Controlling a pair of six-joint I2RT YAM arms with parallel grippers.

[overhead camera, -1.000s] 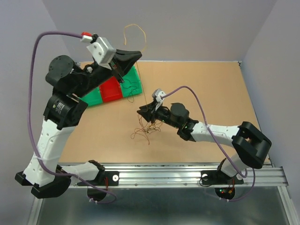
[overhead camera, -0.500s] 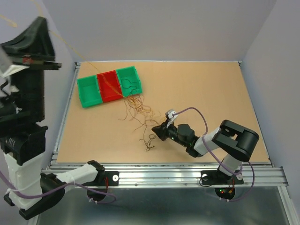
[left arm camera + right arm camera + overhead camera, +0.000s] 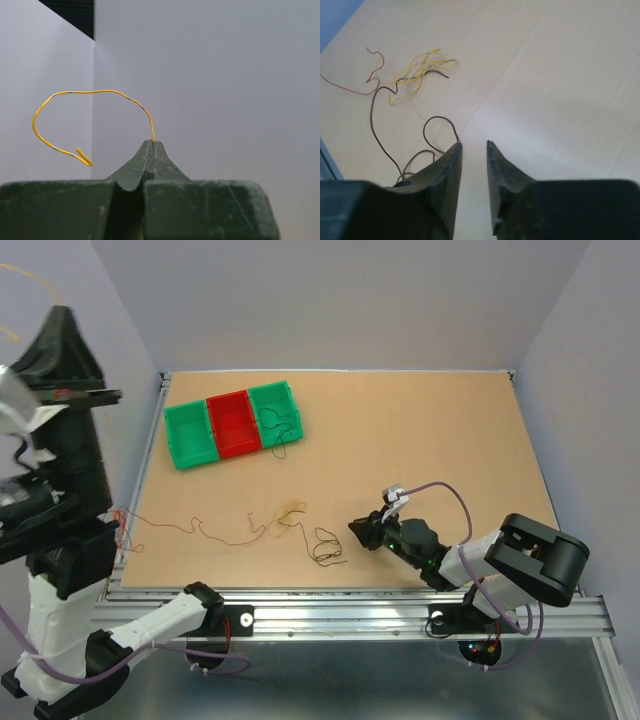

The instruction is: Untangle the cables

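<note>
- The left hand [image 3: 151, 145] is clenched on a yellow wire [image 3: 100, 92]. The wire goes up from the fingertips and curls over to the left in the air.
- This hand is up high, off the left edge of the counter [image 3: 450, 420]. A plain grey wall [image 3: 225, 75] is in front of it.
- The right hand [image 3: 472, 145] is low over the counter. Its fingers are a little apart, with nothing between them.
- A dark wire [image 3: 371, 125] loops on the counter just left of that hand. One loop comes right up to the left finger [image 3: 451, 165]; I cannot tell if it touches.
- Farther ahead and left of the right hand is a small yellow bunch [image 3: 417, 67], then a red wire [image 3: 357, 93].
- Three bins sit in a row well away from both hands: a green bin [image 3: 190, 435], a red bin [image 3: 232, 423] and a second green bin [image 3: 272, 405]. A curly wire [image 3: 280, 428] lies in that last one and hangs over its near edge.
- The left arm [image 3: 60, 490] is just left of the counter's left edge in the top view.
- The counter is light brown. Pale walls stand on three sides, and a metal rail [image 3: 350, 615] runs along the near edge.
</note>
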